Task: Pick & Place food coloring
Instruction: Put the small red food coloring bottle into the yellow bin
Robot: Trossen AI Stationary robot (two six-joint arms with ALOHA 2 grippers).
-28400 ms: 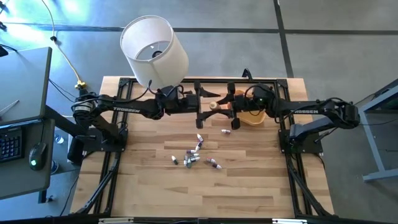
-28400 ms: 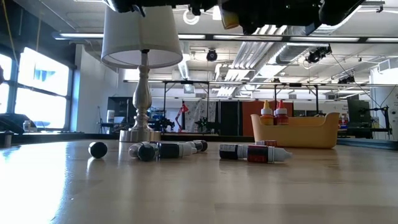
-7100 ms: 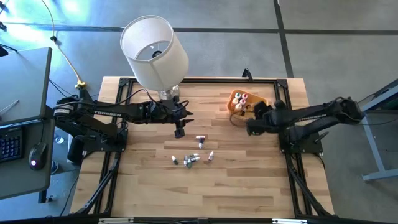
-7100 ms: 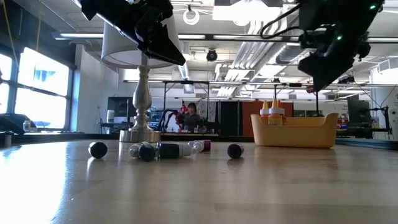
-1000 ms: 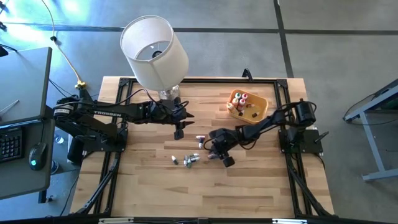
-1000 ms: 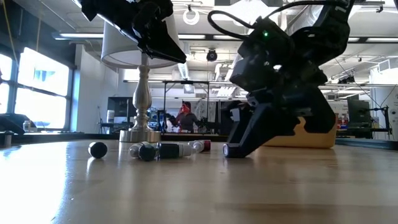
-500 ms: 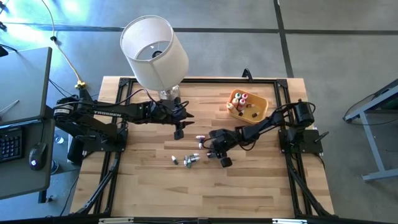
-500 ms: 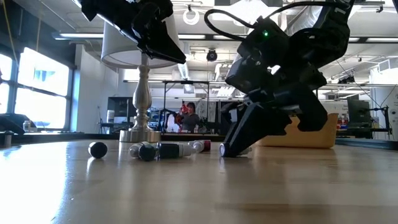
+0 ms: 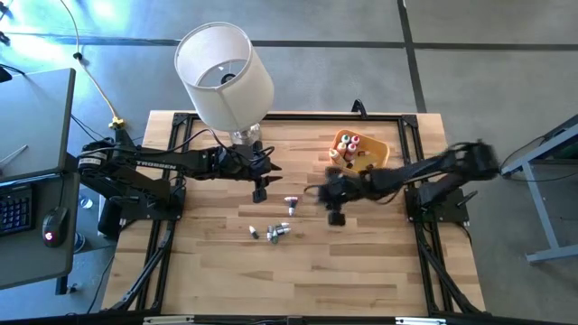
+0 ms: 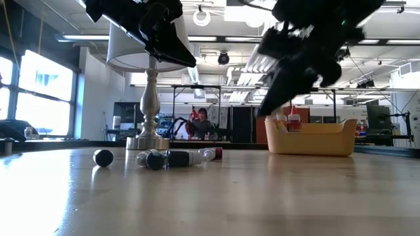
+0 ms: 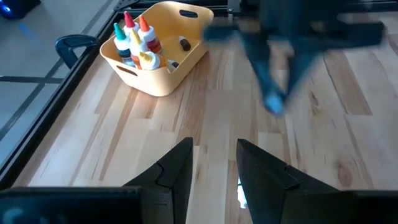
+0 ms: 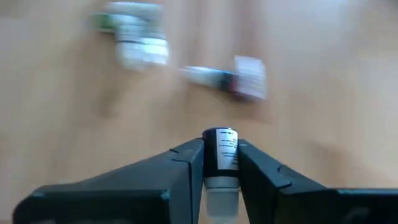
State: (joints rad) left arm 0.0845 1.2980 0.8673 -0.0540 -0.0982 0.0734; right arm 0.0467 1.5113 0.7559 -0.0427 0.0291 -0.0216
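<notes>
Above the middle of the table [image 9: 361, 271], the right gripper [image 12: 221, 165] is clamped on one food coloring bottle [image 12: 221, 155], a dark-bodied one pinched upright between the two fingers; only the right wrist view shows this grip, while the high view gives a dark blur there [image 9: 336, 194], left of the orange bowl [image 9: 377, 155]. The low view shows that arm lifted clear of the wood. The bowl sits far right and holds several bottles standing upright with red, orange and yellow caps [image 11: 134, 38], plus a dark one lying down, seen best from the left wrist. Loose bottles [image 9: 275, 231] lie on the table centre. The left gripper [image 9: 260, 191] hangs by the lamp [image 9: 224, 74], its fingers [image 11: 174, 174] a narrow gap apart, holding nothing.
</notes>
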